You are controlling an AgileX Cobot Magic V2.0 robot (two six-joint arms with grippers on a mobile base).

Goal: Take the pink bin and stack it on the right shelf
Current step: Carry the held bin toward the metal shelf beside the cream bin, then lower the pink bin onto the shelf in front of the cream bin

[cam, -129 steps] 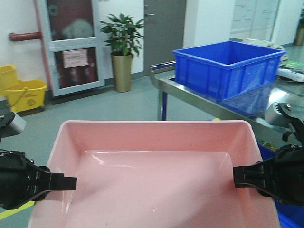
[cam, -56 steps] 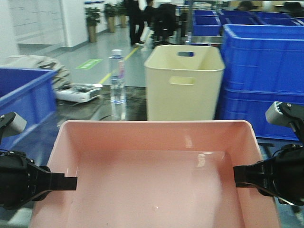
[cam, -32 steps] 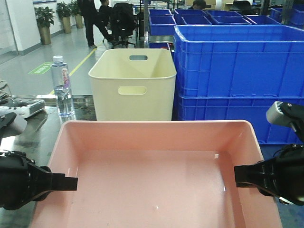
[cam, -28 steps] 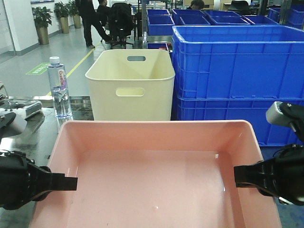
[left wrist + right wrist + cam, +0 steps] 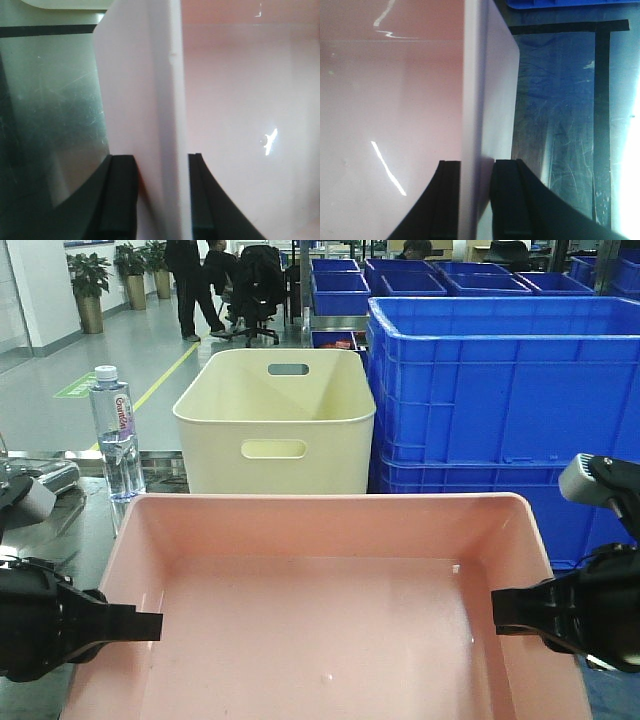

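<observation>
The left hand is gripping the left wall of the pink bin, with one finger inside the tub and one outside, closed narrow on the thin plastic. The right hand is pinching the right wall the same way. Between them the two hands are holding the bin level, open side up and with nothing in it, low in the front view.

The bin is sitting over a dark, shiny surface that is showing on both sides of it in the wrist views. Black tape lines are running across that surface just past the bin's right wall. Whether the bin's bottom is touching the surface or hanging above it cannot be told.

Beyond the bin's far rim, a cream bin with handle slots is standing upright. Stacked blue crates are rising just to its right, and a water bottle is standing to its left.
</observation>
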